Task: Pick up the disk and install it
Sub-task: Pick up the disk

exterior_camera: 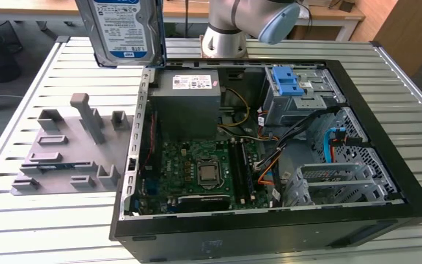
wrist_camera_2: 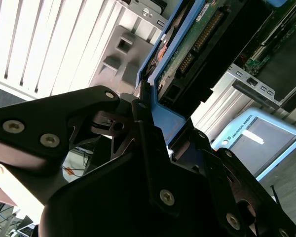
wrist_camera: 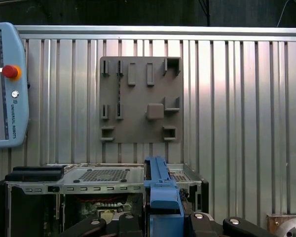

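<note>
The disk [exterior_camera: 123, 33] hangs in the air at the far edge of the exterior view, towards the exterior view's left, label facing the camera, above the far left corner of the open computer case [exterior_camera: 134, 165] and clear of everything inside it. The gripper [wrist_camera_2: 167, 123] is clenched on it: in the second wrist view the black fingers [wrist_camera_2: 140, 111] sit on either side of the blue bracket at one short end of the disk [wrist_camera_2: 185, 54], though the contact faces themselves are partly hidden, so how deep the hold goes is hard to judge. In the first wrist view the disk [wrist_camera: 160, 192] shows edge-on, hanging straight down from the gripper [wrist_camera: 160, 219] over the case rim, with the grey holder plate [wrist_camera: 140, 98] lying on the slatted table [wrist_camera: 237, 123] beyond. Inside the case, the metal drive cage [exterior_camera: 303, 102] with its blue latch [exterior_camera: 288, 82] stands at the far right, well apart from the disk, and the power supply [exterior_camera: 189, 93] lies between them. The disk looks stiff, dense and fairly heavy for its size, with bare electronics on the underside that likely would not take a knock. The plastic bracket may flex a little, so a grip on its end bar, as here, seems the sound place.
</note>
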